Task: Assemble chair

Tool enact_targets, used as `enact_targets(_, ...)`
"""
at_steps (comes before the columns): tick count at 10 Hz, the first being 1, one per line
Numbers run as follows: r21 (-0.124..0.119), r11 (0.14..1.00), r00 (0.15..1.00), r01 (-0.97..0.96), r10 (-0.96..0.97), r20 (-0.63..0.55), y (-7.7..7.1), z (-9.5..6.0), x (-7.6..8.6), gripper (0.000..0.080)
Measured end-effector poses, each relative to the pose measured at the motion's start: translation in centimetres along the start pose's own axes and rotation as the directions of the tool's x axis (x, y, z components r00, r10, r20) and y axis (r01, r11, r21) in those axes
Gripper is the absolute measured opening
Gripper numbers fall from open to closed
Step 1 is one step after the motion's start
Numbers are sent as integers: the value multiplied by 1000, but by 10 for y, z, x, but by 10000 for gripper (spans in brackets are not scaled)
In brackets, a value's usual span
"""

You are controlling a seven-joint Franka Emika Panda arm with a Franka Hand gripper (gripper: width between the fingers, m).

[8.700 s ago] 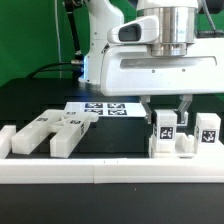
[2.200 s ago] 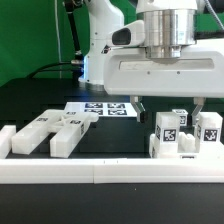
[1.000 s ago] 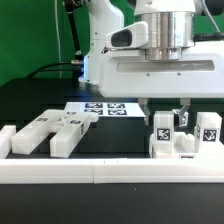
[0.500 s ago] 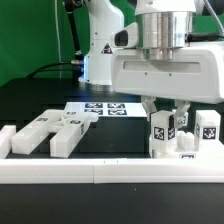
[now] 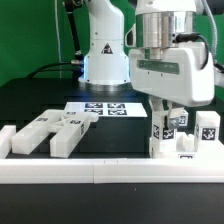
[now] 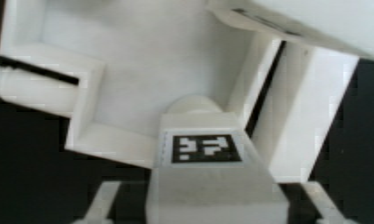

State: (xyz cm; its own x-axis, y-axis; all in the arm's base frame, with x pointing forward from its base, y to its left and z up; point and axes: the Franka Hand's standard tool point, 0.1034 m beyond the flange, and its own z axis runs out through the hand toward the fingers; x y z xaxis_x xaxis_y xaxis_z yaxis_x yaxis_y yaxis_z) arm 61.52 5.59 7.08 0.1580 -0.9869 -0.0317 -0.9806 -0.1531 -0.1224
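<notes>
Pinching an upright white block (image 5: pixel 168 130) of the chair, the gripper (image 5: pixel 170 121) hangs at the exterior view's right, with a second block (image 5: pixel 208 128) just beside it and more white pieces (image 5: pixel 50 133) lying well apart at the left. Seen from the wrist, the block stands between the jaws, matte white, with a black-and-white square tag (image 6: pixel 205 148) on its face.

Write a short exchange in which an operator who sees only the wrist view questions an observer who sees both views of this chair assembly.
Operator: The gripper holds one tagged piece. Are other parts left?
Observer: Yes, several loose white parts lie toward the exterior view's left, beside the border rail.
Operator: Where is the marker board?
Observer: Flat on the black table, farther back than those loose parts.
</notes>
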Motion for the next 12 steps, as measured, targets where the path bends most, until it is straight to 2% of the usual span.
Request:
enact_targets(6,1,938,938,-346,346,8,0,-1,3,291)
enact_targets(12,-9,848,848,-530,530,7,4,1,8,291)
